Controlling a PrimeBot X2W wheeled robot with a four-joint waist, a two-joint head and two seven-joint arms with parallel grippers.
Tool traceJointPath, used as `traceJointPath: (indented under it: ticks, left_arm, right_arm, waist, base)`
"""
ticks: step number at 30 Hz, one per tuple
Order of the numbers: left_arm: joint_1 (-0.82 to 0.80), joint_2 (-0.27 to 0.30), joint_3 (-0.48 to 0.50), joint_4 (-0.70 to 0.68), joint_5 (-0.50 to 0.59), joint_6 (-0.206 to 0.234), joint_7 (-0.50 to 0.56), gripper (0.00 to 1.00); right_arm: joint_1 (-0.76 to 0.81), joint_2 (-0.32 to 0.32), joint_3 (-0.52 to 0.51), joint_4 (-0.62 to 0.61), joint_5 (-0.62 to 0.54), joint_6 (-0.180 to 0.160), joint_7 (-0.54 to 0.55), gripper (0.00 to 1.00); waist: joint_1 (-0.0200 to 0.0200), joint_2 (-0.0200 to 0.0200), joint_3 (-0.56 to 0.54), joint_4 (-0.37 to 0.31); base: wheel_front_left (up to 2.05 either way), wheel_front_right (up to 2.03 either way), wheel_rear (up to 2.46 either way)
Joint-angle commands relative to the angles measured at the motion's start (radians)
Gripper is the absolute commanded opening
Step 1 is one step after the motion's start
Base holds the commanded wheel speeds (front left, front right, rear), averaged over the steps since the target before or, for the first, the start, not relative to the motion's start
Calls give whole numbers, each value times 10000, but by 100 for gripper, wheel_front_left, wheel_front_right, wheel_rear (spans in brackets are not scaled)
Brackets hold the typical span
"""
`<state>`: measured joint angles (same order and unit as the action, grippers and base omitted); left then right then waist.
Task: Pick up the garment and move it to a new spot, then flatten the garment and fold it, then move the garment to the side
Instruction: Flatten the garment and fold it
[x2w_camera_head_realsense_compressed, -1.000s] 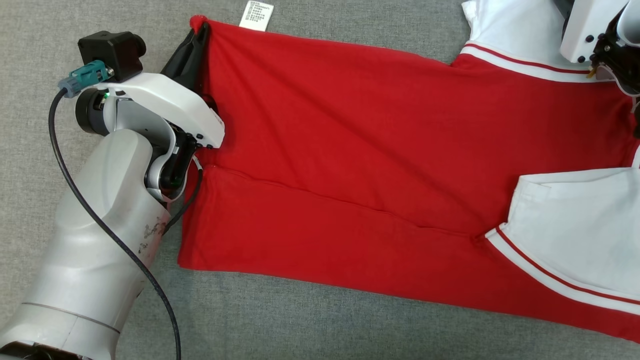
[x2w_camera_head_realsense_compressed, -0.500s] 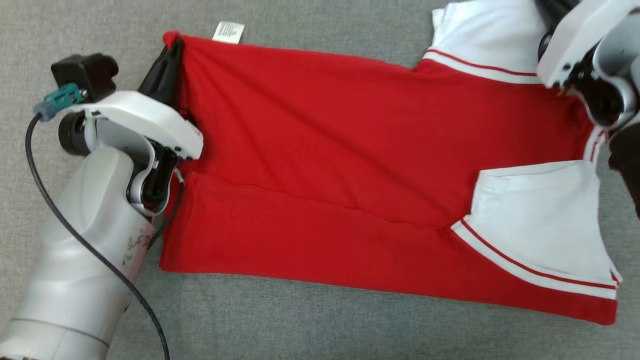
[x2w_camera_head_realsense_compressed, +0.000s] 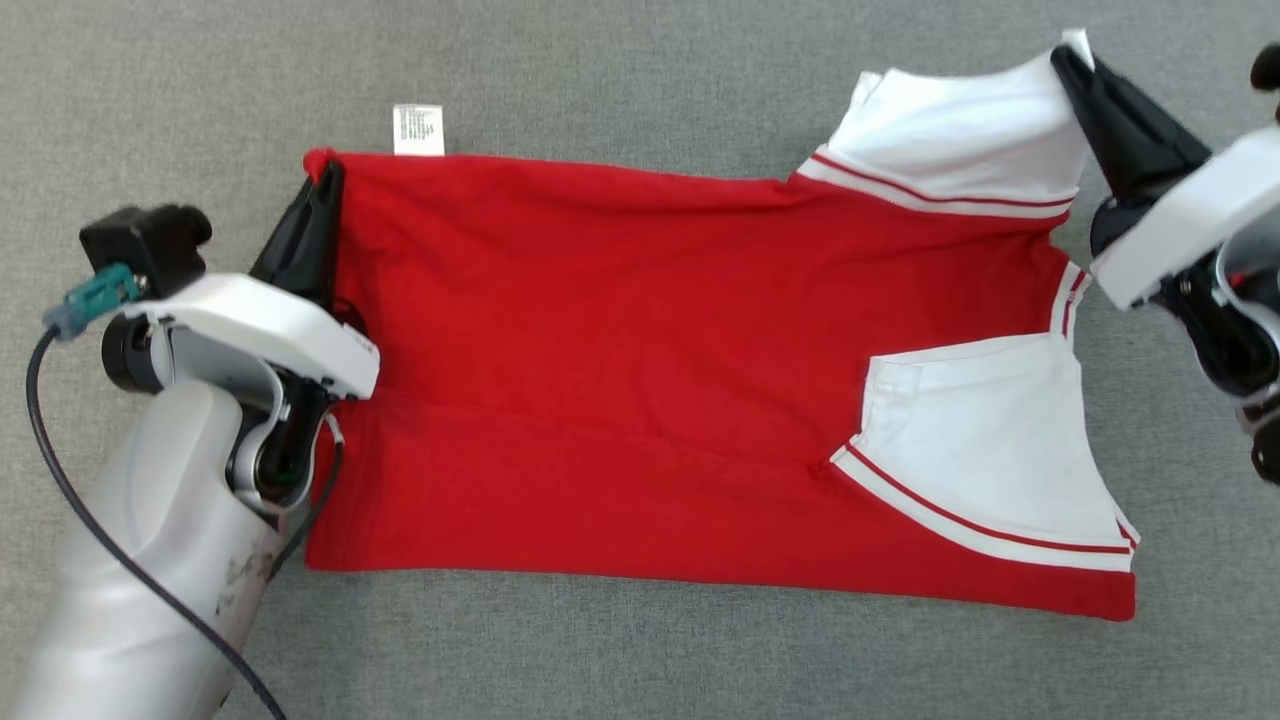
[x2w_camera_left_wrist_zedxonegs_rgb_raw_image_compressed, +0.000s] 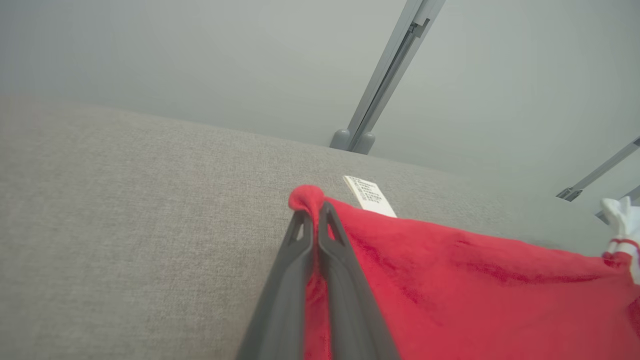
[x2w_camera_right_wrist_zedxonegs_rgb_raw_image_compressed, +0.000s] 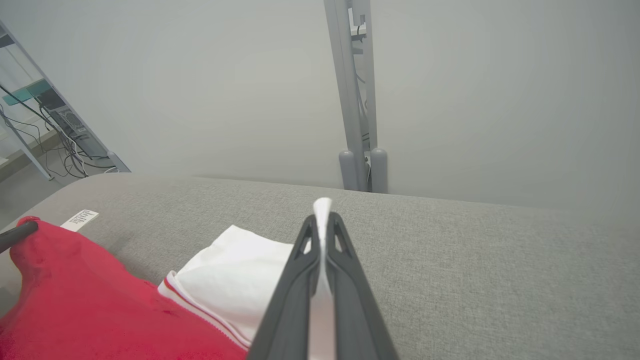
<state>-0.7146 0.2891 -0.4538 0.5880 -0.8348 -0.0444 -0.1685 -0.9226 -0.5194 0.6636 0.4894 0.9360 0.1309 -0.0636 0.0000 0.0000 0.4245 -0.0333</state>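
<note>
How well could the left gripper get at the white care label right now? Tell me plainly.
Probably within reach: the care label lies uncovered, close beside the left gripper. But that gripper is shut on a red corner of the garment and would have to let go first.

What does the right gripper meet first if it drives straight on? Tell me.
The right gripper, jaws shut on the white sleeve, points low across the grey surface; it would probably graze that first, else the grey upright post beyond. Depth is unclear.
</note>
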Motion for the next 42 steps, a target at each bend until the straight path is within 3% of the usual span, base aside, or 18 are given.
traceJointPath:
  ticks: [1,14,25,27,28,29,30,31,32,34,42]
  left_arm:
    - [271,127,34,-138,-51,-51,-98,0]
    - [3398,297,450,-1729,-618,401,-699,0]
    - [4489,396,504,-1836,-701,645,-725,0]
    - [4622,355,509,-1730,-720,665,-757,0]
    - [4669,322,509,-1690,-732,663,-769,7]
    - [4684,298,517,-1662,-733,654,-779,35]
    - [4717,278,551,-1633,-743,662,-800,78]
    - [4780,254,587,-1598,-777,675,-806,100]
    - [4845,241,608,-1580,-774,673,-816,100]
    - [5004,179,696,-1606,-828,690,-860,100]
    - [5883,239,943,-2123,-878,725,-916,100]
  right_arm:
    - [349,-182,2,-207,99,-2,-161,0]
    - [4484,-797,-551,-2744,192,-1,-1156,0]
    - [6682,67,-1500,-3665,-995,-3,-600,0]
    - [6794,241,-1552,-3547,-1275,-1,-554,19]
    - [6845,305,-1566,-3459,-1434,-3,-546,24]
    - [6875,398,-1573,-3371,-1574,-1,-588,32]
    - [6901,494,-1580,-3297,-1688,-1,-646,40]
    - [6951,548,-1587,-3223,-1780,-3,-673,48]
    - [7016,573,-1582,-3160,-1886,-3,-680,72]
    - [7160,627,-1588,-3020,-2085,-3,-720,97]
    - [7764,661,-1685,-2807,-2560,-3,-894,100]
  waist:
    - [0,0,-221,-78]
    - [0,0,-1392,-302]
    - [0,0,-1762,-620]
    - [0,0,-1792,-656]
    - [0,0,-1805,-666]
    - [0,0,-1812,-670]
    - [0,0,-1818,-670]
    - [0,0,-1825,-672]
    - [0,0,-1836,-674]
    - [0,0,-1860,-675]
    - [0,0,-1984,-725]
  base:
    - [0,0,0]
    - [0,0,0]
    - [0,0,0]
    - [0,0,0]
    - [0,0,0]
    - [0,0,0]
    - [0,0,0]
    - [0,0,0]
    - [0,0,0]
    - [0,0,0]
    - [0,0,0]
